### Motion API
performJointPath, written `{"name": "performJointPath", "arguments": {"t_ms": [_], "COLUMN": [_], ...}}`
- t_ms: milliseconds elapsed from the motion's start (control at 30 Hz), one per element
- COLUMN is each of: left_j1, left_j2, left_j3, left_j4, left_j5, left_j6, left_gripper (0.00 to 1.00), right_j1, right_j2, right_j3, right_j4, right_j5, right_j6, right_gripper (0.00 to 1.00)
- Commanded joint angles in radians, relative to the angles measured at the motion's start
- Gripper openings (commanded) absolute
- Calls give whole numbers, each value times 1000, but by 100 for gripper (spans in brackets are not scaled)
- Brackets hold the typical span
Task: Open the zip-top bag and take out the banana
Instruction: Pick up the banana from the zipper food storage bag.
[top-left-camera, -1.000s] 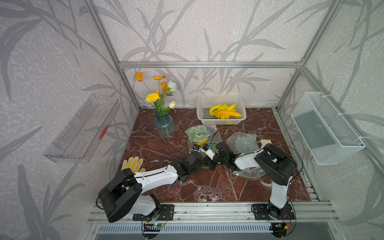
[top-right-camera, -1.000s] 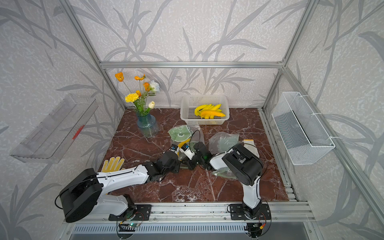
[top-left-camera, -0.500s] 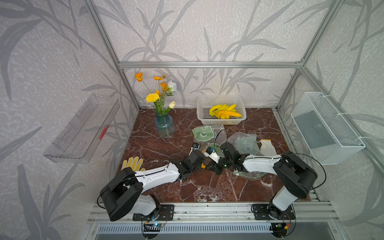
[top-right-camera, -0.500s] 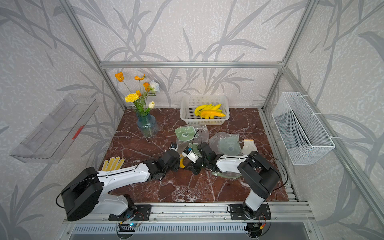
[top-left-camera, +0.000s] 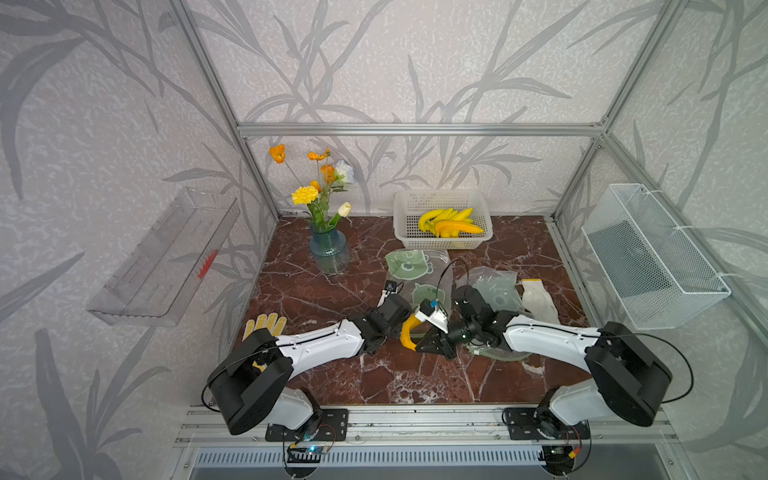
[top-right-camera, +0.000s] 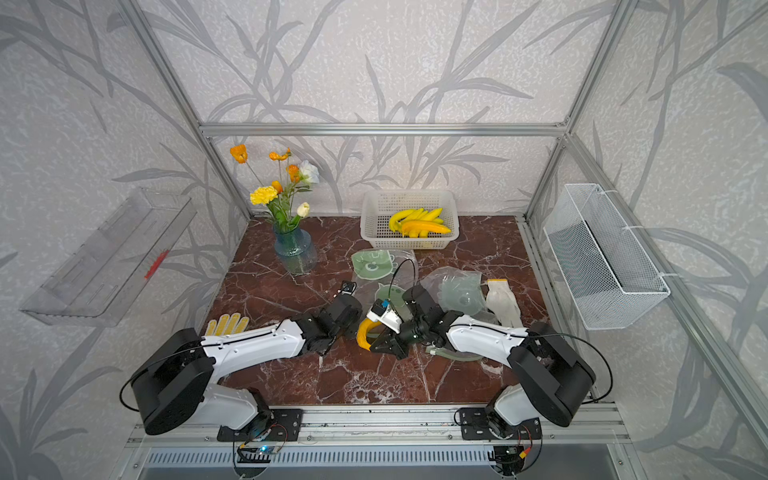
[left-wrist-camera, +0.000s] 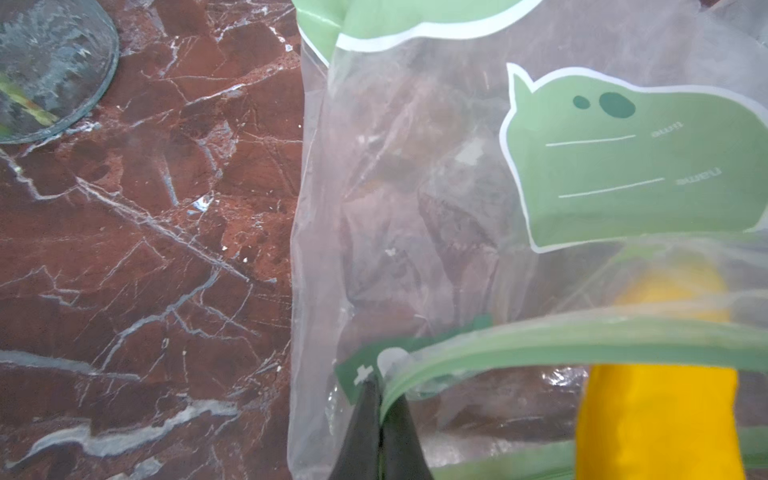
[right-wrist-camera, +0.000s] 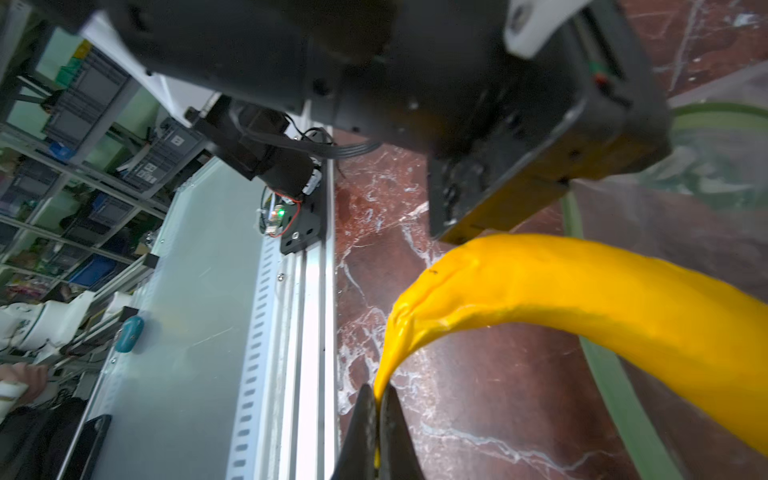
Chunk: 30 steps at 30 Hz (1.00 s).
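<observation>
**Banana (top-left-camera: 406, 332) partly out, two tight grips**

In both top views the banana (top-right-camera: 363, 334) curves out mid-table between the wrists, stem end at the right gripper (top-left-camera: 417, 349). Left wrist: the left gripper (left-wrist-camera: 379, 401) is pinched shut on the zip-top bag (left-wrist-camera: 415, 208) at its green zip strip (left-wrist-camera: 582, 340) (banana straddling the mouth). Right wrist: the jaws are closed tight on the banana's thin stem tip, over the marble table (right-wrist-camera: 478, 395).

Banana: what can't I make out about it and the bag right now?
Far end of the banana: right wrist view, cut off by the frame edge; left wrist view, blurred behind the zip-top bag film.
Bag mouth: both top views, hidden by the right arm.
Tips of left gripper: both top views, under its own wrist.
</observation>
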Motion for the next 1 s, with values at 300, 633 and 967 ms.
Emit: {"name": "performJointPath", "arguments": {"t_ms": [300,633,967], "left_j1": [12,12,11], "left_j2": [-26,-67,-147], "left_j3": [2,-47,-101], "left_j4": [7,12,72], "left_j5": [105,133,163], "left_j6": [52,106,125], "left_gripper": [5,9,56], "right_j1": [-6,-37,-236], "right_j2": [-275,-571,-431], "right_j3": [-3,108,164], "right_j4": [-168,-371,-188], "right_j5": [-193,-71,99], "right_j6": [-8,-22,-53], "right_gripper": [0,0,0]}}
